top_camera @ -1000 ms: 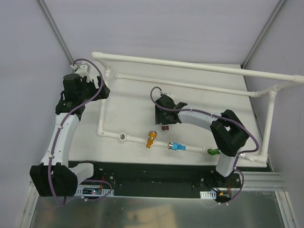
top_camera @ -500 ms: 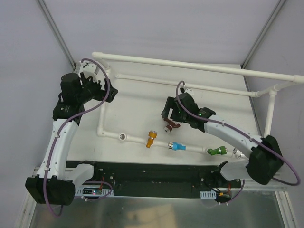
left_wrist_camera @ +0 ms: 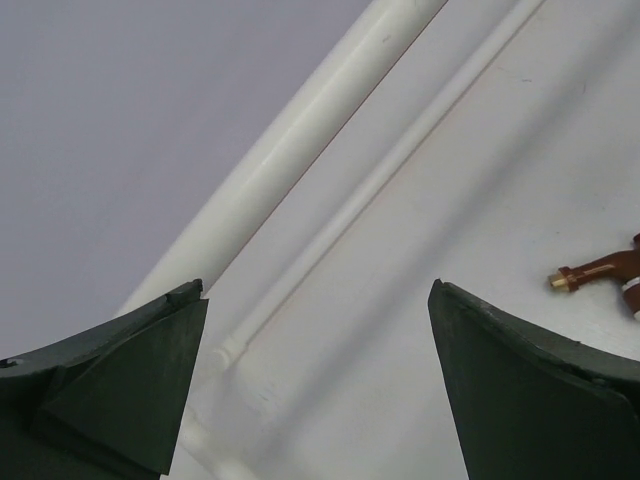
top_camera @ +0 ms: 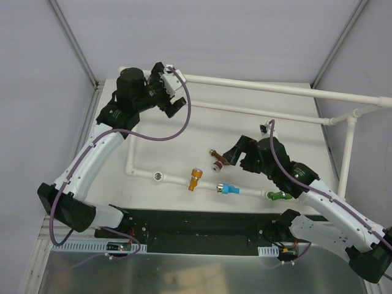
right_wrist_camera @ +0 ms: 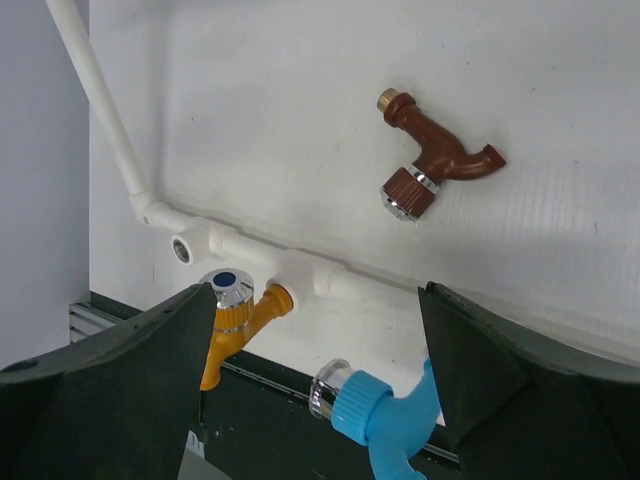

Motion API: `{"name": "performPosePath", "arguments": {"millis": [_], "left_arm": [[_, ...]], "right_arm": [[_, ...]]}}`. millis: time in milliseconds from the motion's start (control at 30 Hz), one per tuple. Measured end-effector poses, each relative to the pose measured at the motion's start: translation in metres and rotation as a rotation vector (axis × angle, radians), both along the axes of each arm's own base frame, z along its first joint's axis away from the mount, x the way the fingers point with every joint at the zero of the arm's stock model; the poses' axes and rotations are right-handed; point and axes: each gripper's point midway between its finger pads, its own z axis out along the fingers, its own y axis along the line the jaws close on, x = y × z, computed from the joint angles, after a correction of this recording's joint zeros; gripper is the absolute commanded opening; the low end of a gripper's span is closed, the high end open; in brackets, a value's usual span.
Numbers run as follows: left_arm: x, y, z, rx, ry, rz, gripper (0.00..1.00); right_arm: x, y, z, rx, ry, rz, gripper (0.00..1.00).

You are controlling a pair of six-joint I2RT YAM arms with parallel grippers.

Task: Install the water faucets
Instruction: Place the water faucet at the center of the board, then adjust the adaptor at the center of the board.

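the green faucet [top_camera: 279, 196] is almost wholly in view beside the right arm [top_camera: 318, 197] in the top view; both its ends show, at the right end of the near pipe run. in the left wrist view the brown faucet [left_wrist_camera: 608, 272] is cut off by the right edge. in the right wrist view the blue faucet [right_wrist_camera: 385, 420] runs off the bottom edge and behind a finger, so its joint with the pipe cannot be seen there.

the left arm [top_camera: 98, 156] reaches up and across to the back left corner of the pipe frame [top_camera: 275, 89]. the left gripper [top_camera: 173, 98] is above the back pipes, fingers spread wide, with nothing between them. the right arm stretches low from its base toward the middle of the table [top_camera: 184, 138]. the right gripper [top_camera: 231, 154] is just beside the brown faucet, fingers apart and empty.

the brown faucet lies loose on its side on the table, clear of the pipes. the orange faucet [top_camera: 195, 179] is seated in a tee on the near run and the blue faucet is next along to its right. left of the orange faucet, a socket [right_wrist_camera: 182, 250] is open.
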Motion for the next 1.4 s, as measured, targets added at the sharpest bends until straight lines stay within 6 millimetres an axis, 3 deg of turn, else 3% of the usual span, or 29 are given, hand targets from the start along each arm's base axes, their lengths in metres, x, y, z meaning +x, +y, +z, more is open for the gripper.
{"name": "performPosePath", "arguments": {"millis": [167, 467, 600, 800, 867, 1067, 1200, 1233, 1333, 1400], "left_arm": [[0.022, -0.030, 0.000, 0.138, -0.120, -0.091, 0.99], [0.052, -0.063, 0.017, 0.297, -0.324, -0.168, 0.99], [0.066, -0.074, 0.006, 0.355, -0.350, -0.184, 0.99], [0.096, -0.097, -0.028, 0.432, -0.336, -0.205, 0.99], [0.104, -0.102, -0.025, 0.451, -0.359, -0.200, 0.98], [0.118, -0.110, -0.023, 0.486, -0.381, -0.161, 0.62], [0.121, -0.114, -0.034, 0.527, -0.372, -0.143, 0.15], [0.124, -0.113, -0.028, 0.532, -0.394, -0.113, 0.03], [0.126, -0.109, -0.025, 0.649, -0.478, -0.154, 0.00], [0.127, -0.106, -0.026, 0.633, -0.451, -0.119, 0.00]], "right_arm": [[-0.016, -0.014, -0.007, -0.005, 0.009, -0.001, 0.90], [-0.032, -0.020, -0.031, -0.029, 0.068, 0.031, 0.90], [-0.035, -0.020, -0.034, -0.031, 0.079, 0.040, 0.89], [-0.040, -0.021, -0.045, -0.033, 0.103, 0.052, 0.89], [-0.042, -0.022, -0.049, -0.036, 0.108, 0.051, 0.89], [-0.046, -0.025, -0.049, -0.019, 0.102, 0.045, 0.89], [-0.048, -0.027, -0.049, -0.012, 0.099, 0.041, 0.88], [-0.048, -0.028, -0.049, -0.011, 0.098, 0.039, 0.88], [-0.049, -0.031, -0.046, -0.007, 0.084, 0.031, 0.88], [-0.049, -0.034, -0.042, -0.003, 0.069, 0.022, 0.88]]}}
